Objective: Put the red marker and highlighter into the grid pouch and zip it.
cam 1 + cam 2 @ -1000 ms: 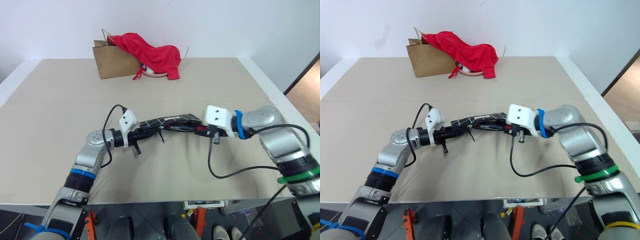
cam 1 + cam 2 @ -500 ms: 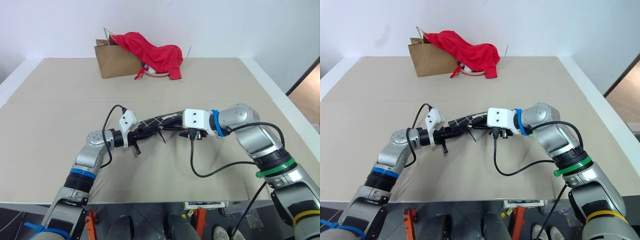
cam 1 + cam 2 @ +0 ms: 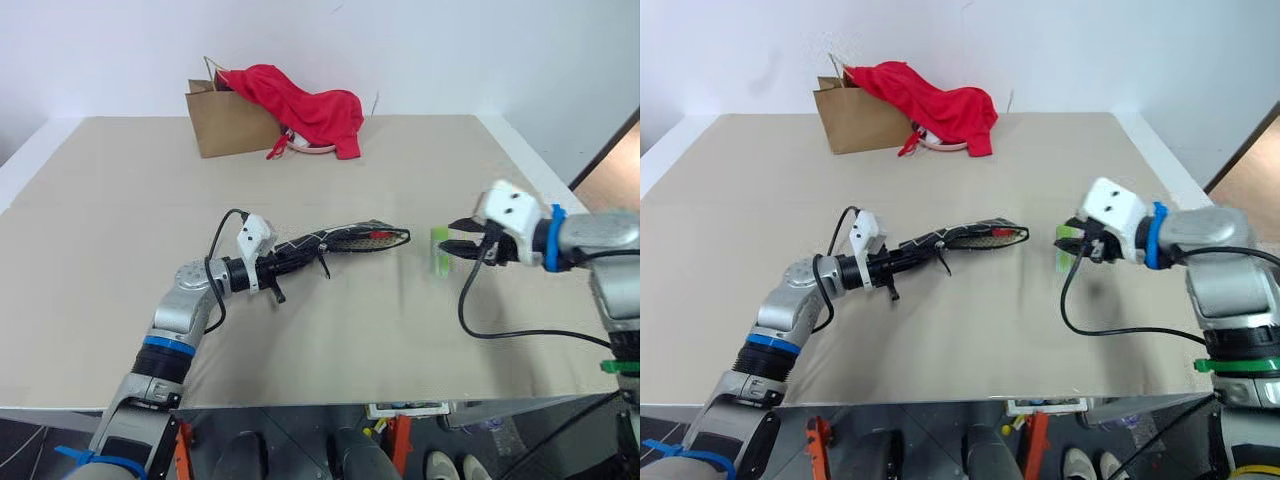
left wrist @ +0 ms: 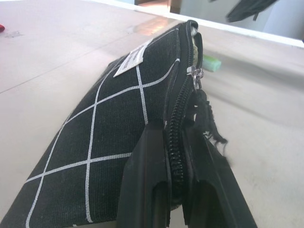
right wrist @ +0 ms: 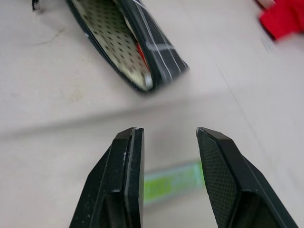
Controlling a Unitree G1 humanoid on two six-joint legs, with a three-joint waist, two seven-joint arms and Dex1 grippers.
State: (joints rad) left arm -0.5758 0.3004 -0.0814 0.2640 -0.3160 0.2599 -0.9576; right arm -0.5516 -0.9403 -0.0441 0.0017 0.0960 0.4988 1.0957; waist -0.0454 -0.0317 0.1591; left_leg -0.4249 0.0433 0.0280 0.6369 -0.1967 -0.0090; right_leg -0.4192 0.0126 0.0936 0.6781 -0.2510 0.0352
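Listing largest to smallest, operator:

Beige tabletop (image 3: 100,230): bears everything.

Brown paper bag (image 3: 225,125) under red cloth (image 3: 305,105): far beyond both grippers, untouched.

Flat black fabric grid pouch (image 3: 340,240): your left gripper (image 4: 175,187) is clamped shut on its zipper end. Long axis runs away from that gripper toward your right one, mouth gaping, a sliver of the red marker (image 5: 140,51) inside.

Right gripper (image 5: 166,156): a second ago it was at the pouch mouth; now it has pulled back, jaws partly open, holding nothing. Marker step looks done.

Stubby light-green highlighter (image 3: 439,250): on the table just under the right fingertips, lying across the pouch's axis.
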